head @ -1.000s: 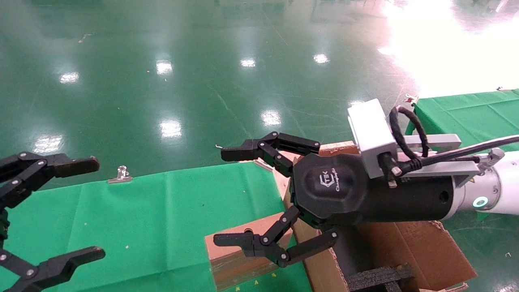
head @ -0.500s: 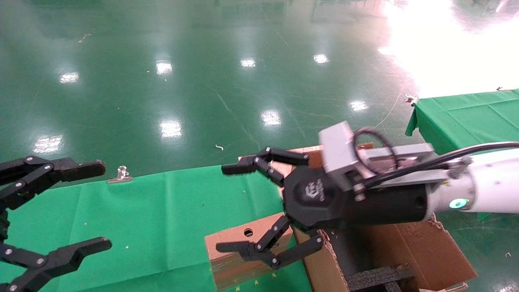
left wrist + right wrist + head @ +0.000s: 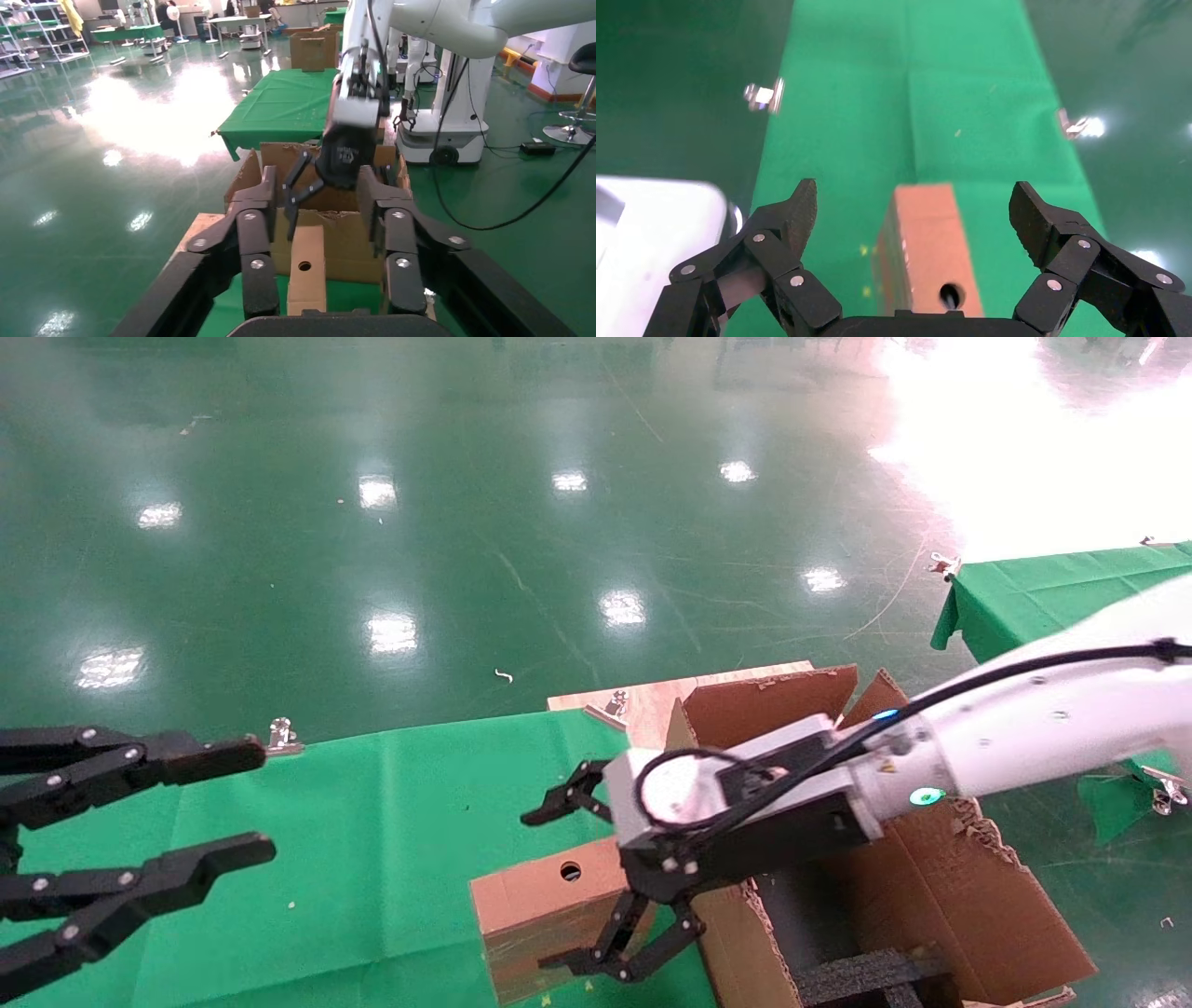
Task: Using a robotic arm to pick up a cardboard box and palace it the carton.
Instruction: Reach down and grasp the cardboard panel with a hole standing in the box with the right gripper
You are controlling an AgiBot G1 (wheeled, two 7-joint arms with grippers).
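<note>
The small cardboard box (image 3: 545, 896) stands on edge on the green cloth, its narrow side with a round hole facing up, right beside the carton (image 3: 941, 905). The carton has torn flaps and black foam (image 3: 866, 973) inside. My right gripper (image 3: 542, 891), on the white robotic arm (image 3: 1015, 738), is open, one finger on each side of the box and not touching it. In the right wrist view the box (image 3: 926, 239) lies between the open fingers (image 3: 914, 207). My left gripper (image 3: 256, 800) is open and empty at the left, and in its wrist view (image 3: 316, 210) faces the box (image 3: 307, 270).
The green-covered table (image 3: 372, 822) extends left of the box. Metal clips (image 3: 282, 736) hold the cloth at its far edge. A wooden board (image 3: 652, 696) lies behind the carton. A second green table (image 3: 1052, 589) stands at the right. Glossy green floor lies beyond.
My right gripper has swung down and tilted over, from hovering level above the carton's edge to straddling the small box. My left gripper has shifted slightly right, its fingers closer together.
</note>
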